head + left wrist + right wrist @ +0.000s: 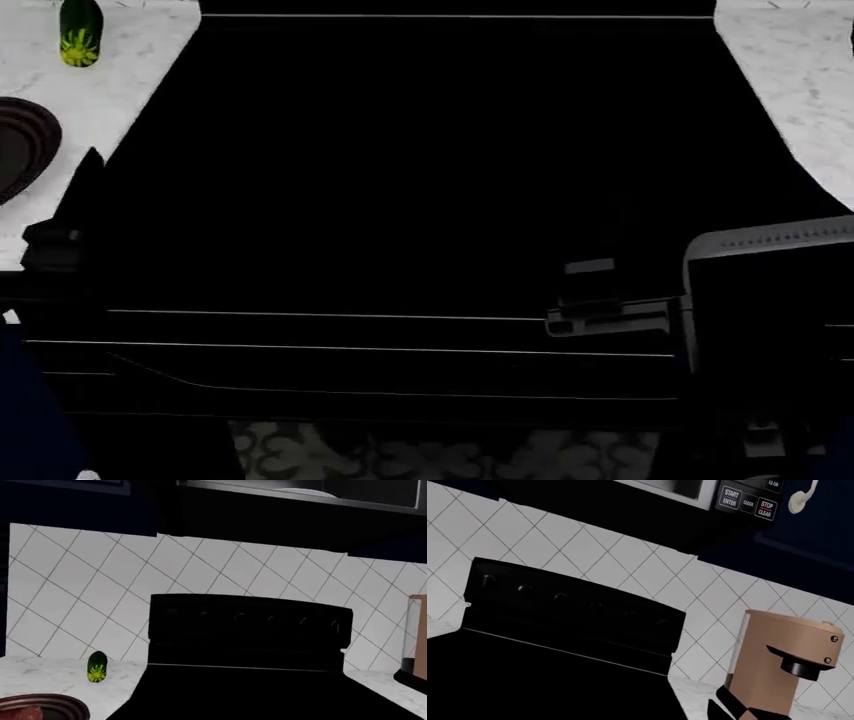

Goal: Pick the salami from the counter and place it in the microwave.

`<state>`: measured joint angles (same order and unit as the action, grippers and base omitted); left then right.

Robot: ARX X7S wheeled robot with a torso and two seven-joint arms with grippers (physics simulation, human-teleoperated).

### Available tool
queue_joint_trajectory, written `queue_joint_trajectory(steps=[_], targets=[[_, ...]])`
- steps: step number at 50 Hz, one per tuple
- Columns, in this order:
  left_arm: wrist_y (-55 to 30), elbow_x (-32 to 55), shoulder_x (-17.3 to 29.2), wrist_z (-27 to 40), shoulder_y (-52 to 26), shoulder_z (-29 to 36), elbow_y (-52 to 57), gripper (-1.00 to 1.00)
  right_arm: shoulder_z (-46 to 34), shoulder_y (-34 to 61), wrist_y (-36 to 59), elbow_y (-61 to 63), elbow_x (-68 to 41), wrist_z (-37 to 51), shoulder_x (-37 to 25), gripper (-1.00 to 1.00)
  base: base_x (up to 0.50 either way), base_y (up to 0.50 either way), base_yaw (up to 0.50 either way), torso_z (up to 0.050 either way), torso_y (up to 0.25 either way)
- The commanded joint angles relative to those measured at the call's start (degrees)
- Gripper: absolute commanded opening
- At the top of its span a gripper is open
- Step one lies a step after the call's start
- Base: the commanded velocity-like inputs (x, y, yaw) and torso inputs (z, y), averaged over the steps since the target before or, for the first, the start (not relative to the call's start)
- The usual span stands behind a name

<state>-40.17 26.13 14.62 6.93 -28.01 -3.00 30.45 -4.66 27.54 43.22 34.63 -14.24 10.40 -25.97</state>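
White marble counter (pixel 134 70) flanks our black stove (pixel 454 150); salami (pixel 23 713) lies on a dark plate (pixel 63 705) near a cucumber (pixel 97 666); we cannot tell how our jaws stand.

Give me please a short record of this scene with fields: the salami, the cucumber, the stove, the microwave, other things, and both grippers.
salami: a red-brown piece on a dark plate, cut off by the edge of the left wrist view
cucumber: lying on the white marble counter, near the tiled wall
stove: black, between two counter sections
microwave: above the stove; button panel visible; door state cannot be told
other things: tan coffee machine on the counter, on the stove's other side from the cucumber
left gripper: in view
right gripper: in view
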Motion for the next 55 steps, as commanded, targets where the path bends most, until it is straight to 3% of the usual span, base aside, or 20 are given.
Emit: queue_joint_trajectory(steps=[1, 36, 55], targets=[[0.63, 0.24, 0.13, 0.06, 0.57, 0.05, -0.36, 1.0, -0.39, -0.14, -0.02, -0.06, -0.02, 0.03, -0.17, 1.0, 0.0, 0.5, 0.0, 0.0, 0.0], [1.44, 0.91, 0.79, 0.43, 1.24, 0.82, -0.72, 1.0, -0.06, -0.87, -0.75, -0.09, -0.47, 0.68, -0.1, 1.0, 0.0, 0.5, 0.0, 0.0, 0.0], [1.94, 1.3, 0.88, 0.72, 1.47, 1.26, -1.03, 1.0, 0.16, -1.66, -0.75, -0.18, -0.89, 1.16, 0.12, 1.0, 0.1, 0.01, 0.0, 0.0, 0.0]])
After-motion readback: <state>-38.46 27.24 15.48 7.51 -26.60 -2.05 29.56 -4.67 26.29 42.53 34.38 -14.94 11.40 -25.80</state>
